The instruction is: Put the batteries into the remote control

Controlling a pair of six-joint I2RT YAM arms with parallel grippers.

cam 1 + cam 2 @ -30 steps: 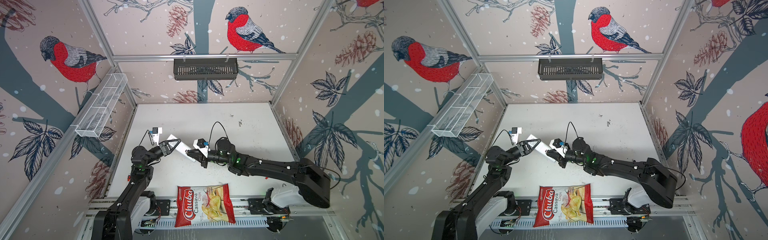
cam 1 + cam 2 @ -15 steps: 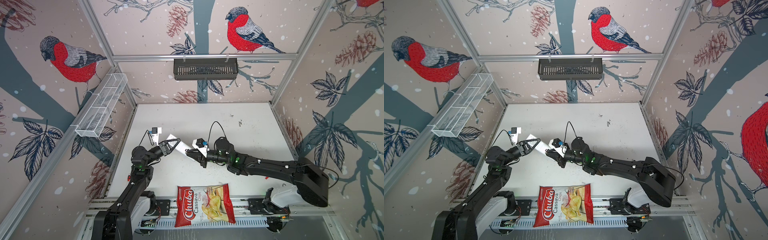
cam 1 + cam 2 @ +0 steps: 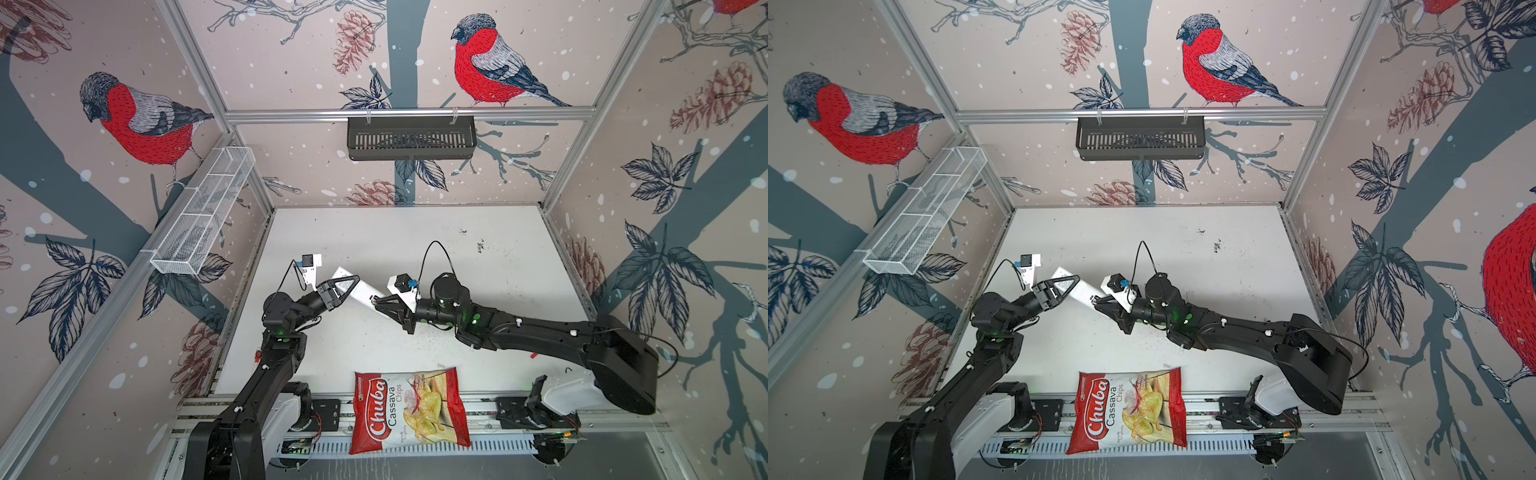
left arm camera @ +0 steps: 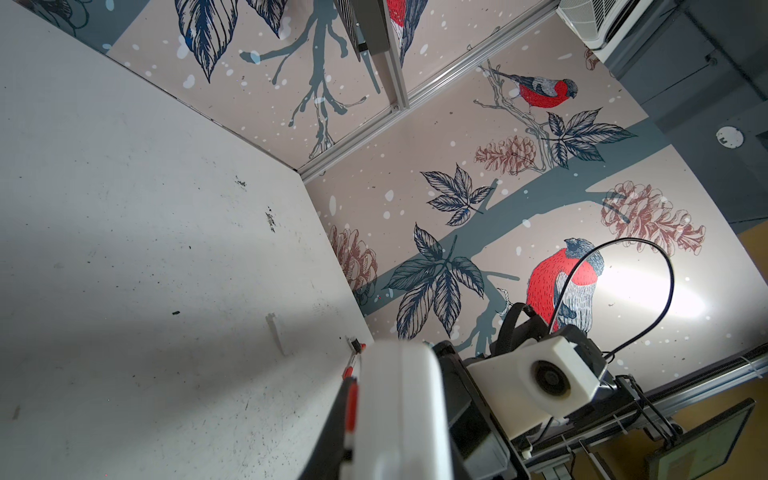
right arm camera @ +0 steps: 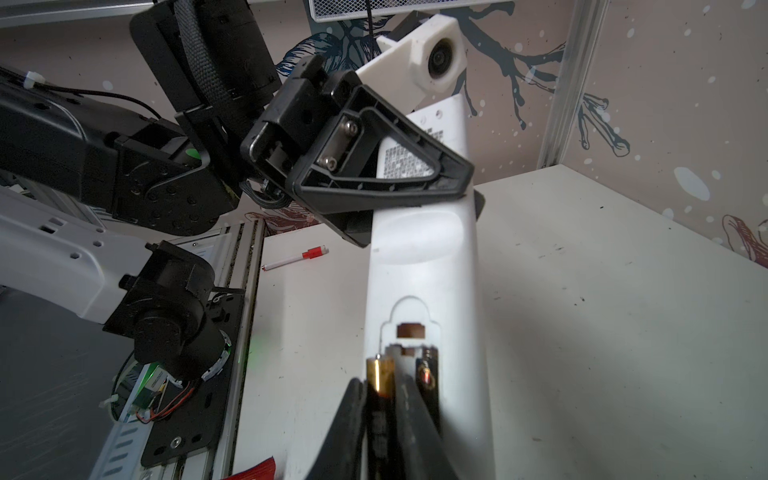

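Remote control (image 3: 365, 293) is hanging clear of the bench (image 3: 415, 241), over its left-centre part and slanting toward the right arm. Left pincer (image 3: 351, 284) is clamping it across the end with the printed label, jaws closed tight on the white body. The plain back is facing up, and the battery bay at the free end is lying open with no cover on it.

Right pincer (image 3: 377, 302) is meeting that free end. Its jaws are nearly closed, pinching a battery (image 5: 379, 376) by its sides. The gold end is pointing into the empty slot and sitting at the bay's inner wall. I cannot tell whether it is fully seated. Second battery (image 5: 428, 376) is already lying in the neighbouring slot.

Chips bag (image 3: 409, 409), red, is lying flat at the middle of the front edge, overhanging the rail. Red-capped pen (image 5: 297, 257) is lying on the bench near the left arm.
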